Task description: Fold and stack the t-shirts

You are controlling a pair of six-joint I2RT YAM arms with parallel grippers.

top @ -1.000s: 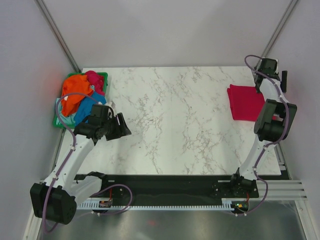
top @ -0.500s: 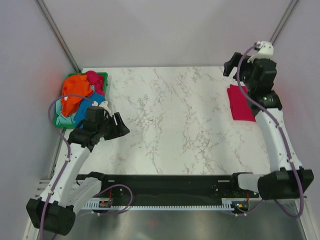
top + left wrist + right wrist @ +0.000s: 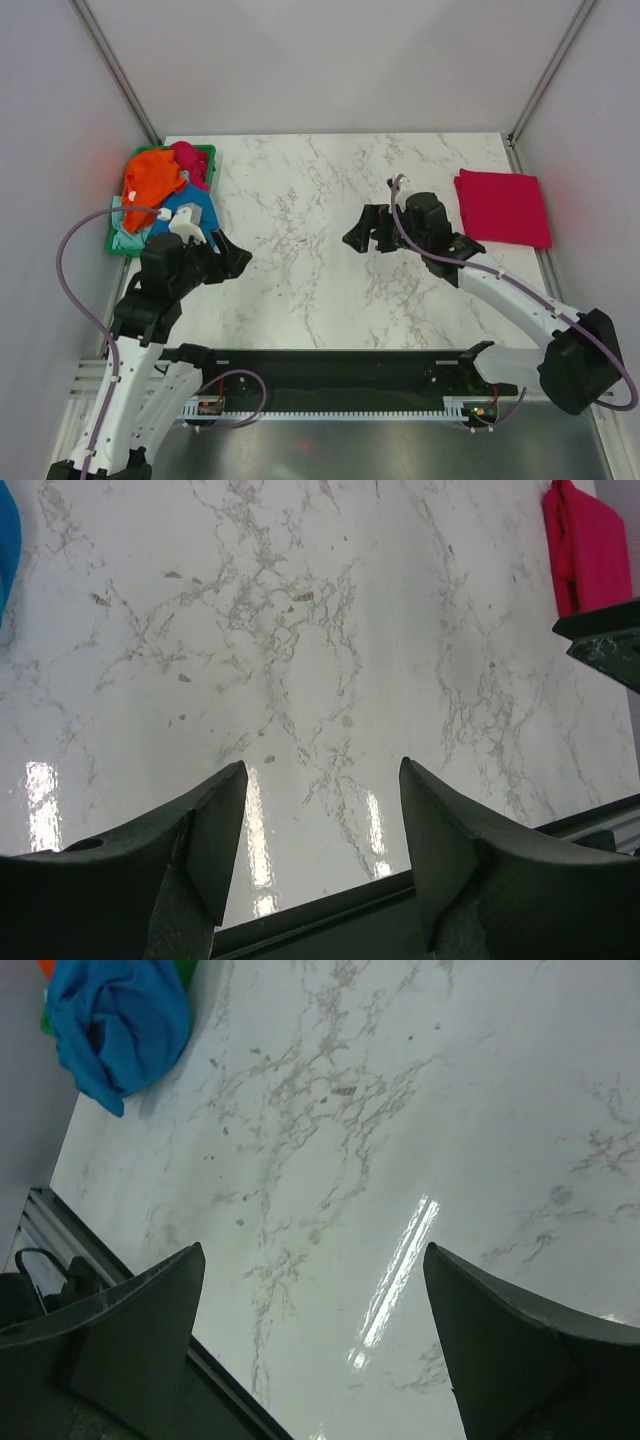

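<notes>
**One shirt done, the rest wait in the basket**

We can see one red shirt (image 3: 503, 207) folded into a neat flat square. It lies on the far right side of the table (image 3: 300, 190), all by itself. That is the only shirt we see folded.

The other shirts sit in a messy heap in the green basket (image 3: 207, 151) at the far left corner. The orange shirt (image 3: 153, 176) is on top. The blue shirt (image 3: 188, 205) hangs over the near edge of the basket. A pale green shirt (image 3: 122, 238) peeks out below. We also see a bit of red-pink cloth (image 3: 190, 160) at the back of the heap. We cannot tell if it is one more shirt.

The left gripper (image 3: 232, 258) is just beside the basket, over the table. Its two fingers are apart and hold nothing. The right gripper (image 3: 362, 232) is out over the middle of the table. Its fingers are spread wide and hold nothing too.

So we think the job has only just begun. Each shirt in the heap has to come out, get folded, and go on top of the red one.
</notes>
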